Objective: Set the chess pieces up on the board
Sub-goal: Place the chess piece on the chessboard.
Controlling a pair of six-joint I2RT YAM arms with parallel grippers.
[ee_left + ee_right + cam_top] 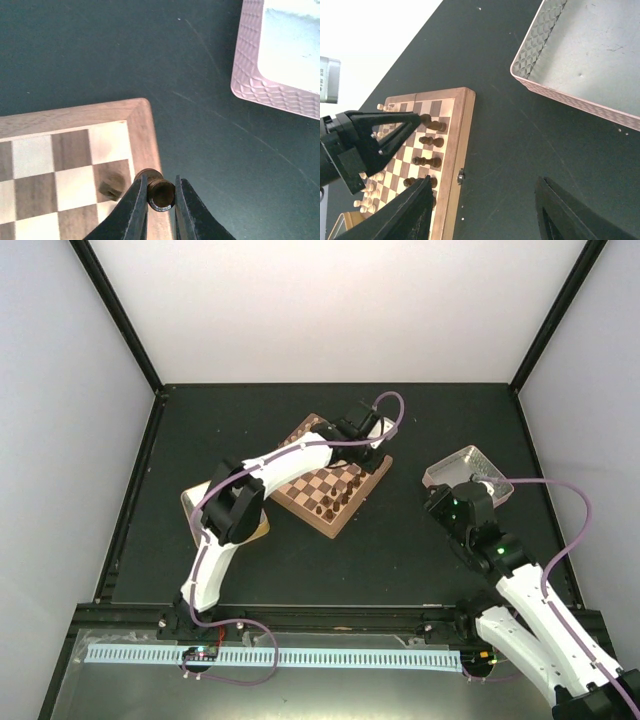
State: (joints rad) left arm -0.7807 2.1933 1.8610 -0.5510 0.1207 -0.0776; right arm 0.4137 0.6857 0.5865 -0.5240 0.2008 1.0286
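Your left gripper (161, 186) is clamping a dark chess piece (161, 196) above the chessboard (142, 112)'s corner rim (likely light, rigid, smooth wood, best pinched mid-stem), while your right gripper (483, 179) is hanging open, empty, right of the chessboard.

Board (462, 130): one.
Dark chess pieces (431, 141): you can count at least six on the squares along the edge facing the metal tray (530, 45). Another dark piece (161, 194) is pinched in the left gripper (161, 186) over the rim near a corner. That makes at least seven.
Pale pieces (370, 187): several along the opposite edge, too small and too hidden for you to count.
Trays: two, the metal one and a tan tray (190, 502) mostly under an arm.
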